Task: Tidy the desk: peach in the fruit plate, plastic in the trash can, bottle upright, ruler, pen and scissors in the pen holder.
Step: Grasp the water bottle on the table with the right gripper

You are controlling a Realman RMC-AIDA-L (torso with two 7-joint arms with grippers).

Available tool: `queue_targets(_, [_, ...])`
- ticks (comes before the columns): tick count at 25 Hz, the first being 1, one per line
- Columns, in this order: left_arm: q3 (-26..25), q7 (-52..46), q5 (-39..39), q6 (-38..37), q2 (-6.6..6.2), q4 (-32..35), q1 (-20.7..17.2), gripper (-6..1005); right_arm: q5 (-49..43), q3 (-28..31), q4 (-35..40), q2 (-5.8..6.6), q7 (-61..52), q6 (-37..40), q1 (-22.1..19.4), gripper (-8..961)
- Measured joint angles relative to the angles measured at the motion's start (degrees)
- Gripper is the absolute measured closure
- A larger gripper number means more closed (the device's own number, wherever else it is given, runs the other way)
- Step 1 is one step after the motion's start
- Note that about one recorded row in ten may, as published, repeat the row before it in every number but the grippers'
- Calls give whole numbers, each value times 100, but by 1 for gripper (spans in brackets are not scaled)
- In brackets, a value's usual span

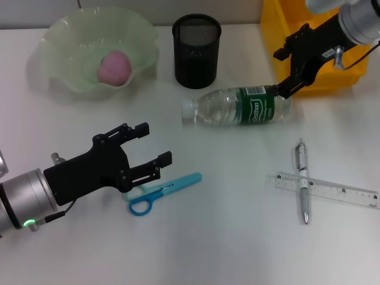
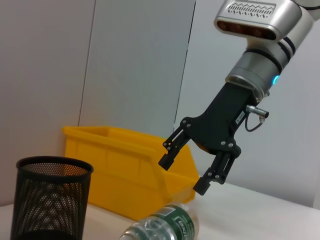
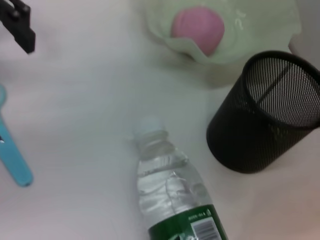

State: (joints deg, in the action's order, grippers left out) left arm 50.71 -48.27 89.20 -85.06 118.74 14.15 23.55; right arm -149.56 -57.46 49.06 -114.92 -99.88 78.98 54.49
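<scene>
Lying on its side near the middle of the white desk point(image 1: 196, 237), the clear plastic water bottle with a green label and white cap point(image 1: 237, 108) is pointing its cap toward the robot's left, just in front of the black mesh pen holder point(image 1: 196, 50), which is standing upright. The right gripper point(image 1: 285, 70) is hovering at the bottle's base end with its black fingers spread; whether a fingertip is touching the bottle cannot be told. Behind it, the yellow plastic bin point(image 1: 285, 35) is sitting at the far right of the desk. The pink peach point(image 1: 114, 66) is resting inside the pale green wavy-edged fruit plate point(image 1: 59, 47) at the far left. The left gripper point(image 1: 155, 149) is hanging above the blue-handled scissors point(image 1: 163, 191) with its fingers apart, gripping nothing. Nearer the right side, the silver pen point(image 1: 303, 189) is lying across the clear plastic ruler point(image 1: 338, 191), forming a cross, well apart from the pen holder.
</scene>
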Motion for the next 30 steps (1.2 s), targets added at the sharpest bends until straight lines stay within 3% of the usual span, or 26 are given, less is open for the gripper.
queue_targets(5, [0, 8, 0, 94, 8, 0, 0, 195, -48, -165, -277, -57, 129, -230, 21, 138])
queue_targets(12, [0, -21, 0, 94, 1, 0, 25, 195, -70, -440, -406, -254, 408, -543, 39, 138])
queue_targets(30, [0, -63, 2, 50, -18, 9, 48, 196, -90, -995, -1226, -405, 660, -1537, 256, 138])
